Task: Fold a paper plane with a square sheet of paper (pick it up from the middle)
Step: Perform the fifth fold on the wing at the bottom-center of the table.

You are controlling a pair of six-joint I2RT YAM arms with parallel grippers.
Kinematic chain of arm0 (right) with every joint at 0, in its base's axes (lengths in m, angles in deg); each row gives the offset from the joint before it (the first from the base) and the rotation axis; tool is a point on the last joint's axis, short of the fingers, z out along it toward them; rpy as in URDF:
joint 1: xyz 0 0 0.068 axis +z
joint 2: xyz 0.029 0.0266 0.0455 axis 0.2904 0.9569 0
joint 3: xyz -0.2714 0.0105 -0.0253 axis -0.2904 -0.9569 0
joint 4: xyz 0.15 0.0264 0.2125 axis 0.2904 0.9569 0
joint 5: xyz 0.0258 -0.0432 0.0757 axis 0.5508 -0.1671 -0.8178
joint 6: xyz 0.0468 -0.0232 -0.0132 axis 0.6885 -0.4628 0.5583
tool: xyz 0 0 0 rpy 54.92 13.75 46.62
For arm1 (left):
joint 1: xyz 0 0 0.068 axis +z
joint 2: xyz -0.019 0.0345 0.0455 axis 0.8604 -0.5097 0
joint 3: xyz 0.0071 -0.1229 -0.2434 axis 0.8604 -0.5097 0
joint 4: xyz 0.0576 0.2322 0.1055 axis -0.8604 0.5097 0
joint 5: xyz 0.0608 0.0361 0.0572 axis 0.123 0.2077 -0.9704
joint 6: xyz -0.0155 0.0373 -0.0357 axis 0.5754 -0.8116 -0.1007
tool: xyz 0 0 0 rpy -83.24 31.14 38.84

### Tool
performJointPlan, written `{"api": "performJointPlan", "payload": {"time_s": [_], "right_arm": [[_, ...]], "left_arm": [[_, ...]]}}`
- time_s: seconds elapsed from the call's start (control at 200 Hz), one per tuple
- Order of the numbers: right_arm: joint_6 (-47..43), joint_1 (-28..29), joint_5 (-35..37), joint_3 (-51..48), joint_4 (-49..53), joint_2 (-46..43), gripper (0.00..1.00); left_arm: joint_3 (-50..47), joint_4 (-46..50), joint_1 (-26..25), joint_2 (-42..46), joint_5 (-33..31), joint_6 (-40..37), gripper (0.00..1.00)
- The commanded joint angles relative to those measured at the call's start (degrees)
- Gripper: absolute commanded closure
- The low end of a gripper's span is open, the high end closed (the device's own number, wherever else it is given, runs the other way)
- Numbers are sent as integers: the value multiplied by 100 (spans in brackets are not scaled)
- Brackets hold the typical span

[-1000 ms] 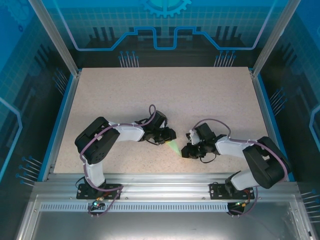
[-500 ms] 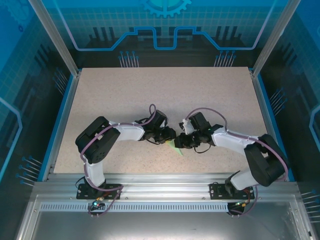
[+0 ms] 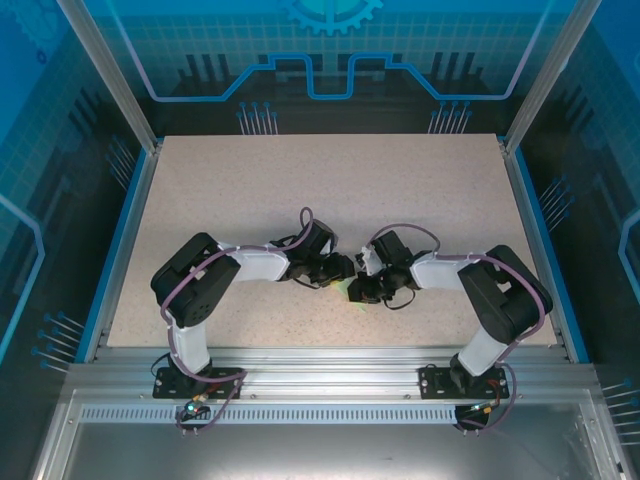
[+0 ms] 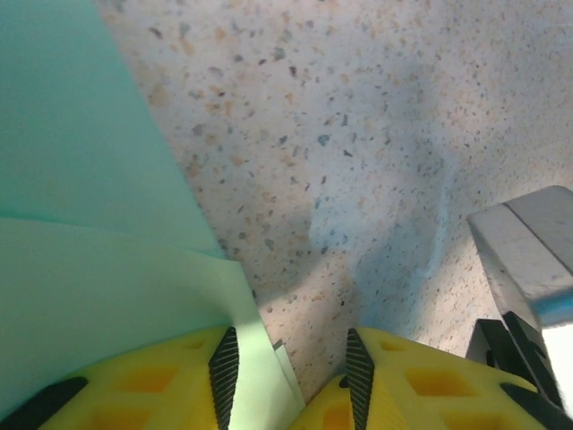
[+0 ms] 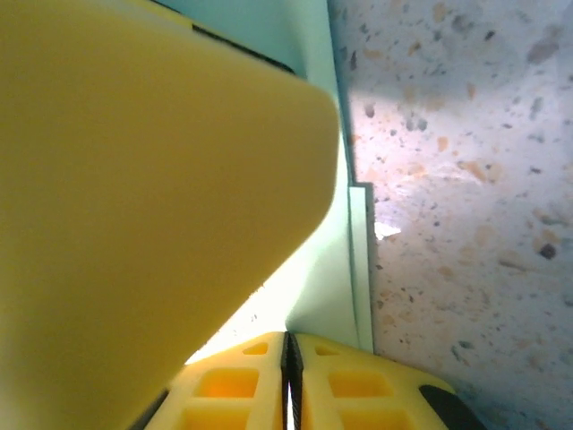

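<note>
The sheet of paper [image 3: 347, 291], pale mint green and folded into layers, lies on the table between my two grippers. In the left wrist view the folded paper [image 4: 89, 224] spreads to the left, with one folded edge running between my fingers against the left pad. My left gripper [image 4: 286, 358] stands open around that edge, at the paper's left end in the top view [image 3: 342, 272]. My right gripper [image 5: 288, 345] is nearly shut, and a crease of the paper [image 5: 331, 269] runs into its pads. From above, the right gripper [image 3: 358, 290] meets the left one nose to nose.
The left gripper's yellow finger [image 5: 134, 179] looms close at the upper left of the right wrist view. A grey part of the right arm [image 4: 528, 260] sits at the right of the left wrist view. Speckled tabletop [image 3: 330, 190] stretches behind both arms.
My right gripper has swung left across the table to the paper and is closing on its crease. My left gripper stayed in place and its jaws have widened.
</note>
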Motion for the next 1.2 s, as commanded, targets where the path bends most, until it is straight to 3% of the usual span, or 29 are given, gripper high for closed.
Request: {"api": "performJointPlan", "payload": {"time_s": [0.0, 0.145, 0.33, 0.77, 1.085, 1.195], "right_arm": [[-45, -81, 218, -365, 235, 241, 89], [-9, -97, 121, -353, 141, 303, 89], [60, -93, 59, -328, 35, 352, 89], [122, -97, 44, -337, -54, 495, 89], [80, -96, 89, -363, 29, 507, 90], [26, -106, 102, -381, 102, 460, 91]], "left_arm": [[18, 137, 144, 225, -74, -389, 53], [-65, 8, 181, 779, -19, -540, 42], [-456, -382, 181, 1155, -28, -385, 39], [-887, -1808, 93, 483, 391, 188, 40], [-969, -1192, 171, 322, -669, -243, 42], [-1013, -1262, 298, 269, -754, -398, 41]]}}
